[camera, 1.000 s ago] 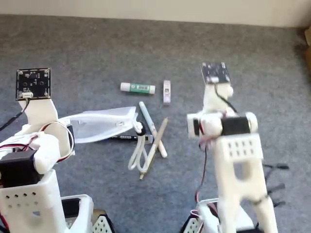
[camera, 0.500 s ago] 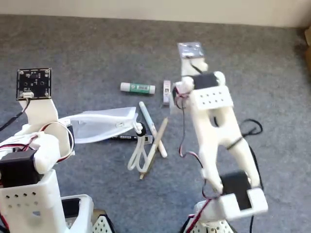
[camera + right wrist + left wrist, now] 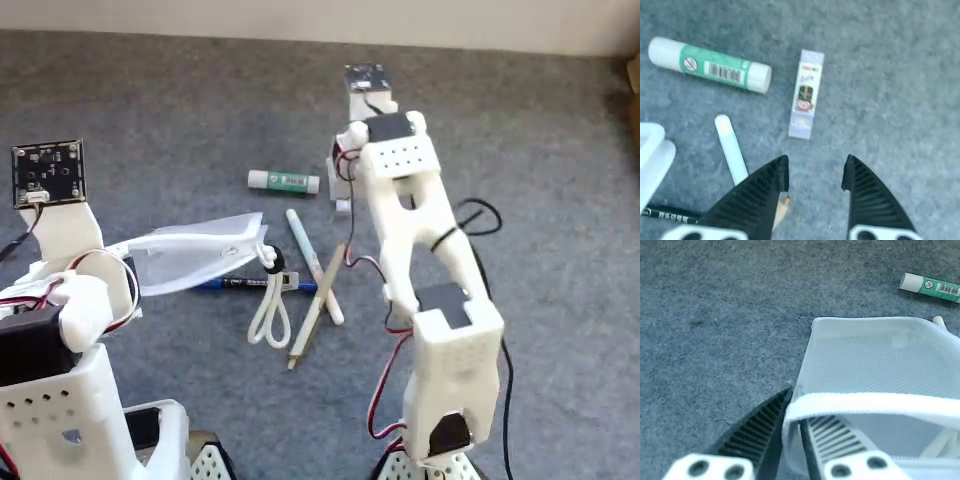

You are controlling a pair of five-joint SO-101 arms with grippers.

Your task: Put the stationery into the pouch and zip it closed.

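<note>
While the white mesh pouch [image 3: 195,262] is hanging left of centre above the grey carpet [image 3: 180,100], the left gripper [image 3: 796,407] is pinching its rim, one finger inside the mouth and one outside, holding it open. Nothing appears to be lying inside it yet, so the packing is judged barely begun. All the stationery is sitting loose on the carpet. A dark pen [image 3: 240,283] is peeking out along the pouch's near edge, beside the white cord [image 3: 270,315]. Just right of them, a pale blue pen [image 3: 312,262] and a wooden pencil [image 3: 318,310] are crossing. Farther off, a green glue stick [image 3: 284,181] is lying left of a small lilac eraser [image 3: 806,94]. The right gripper [image 3: 816,162] is hovering near the eraser, jaws partly open and carrying nothing. Every item and the zipping are awaiting their turn.
</note>
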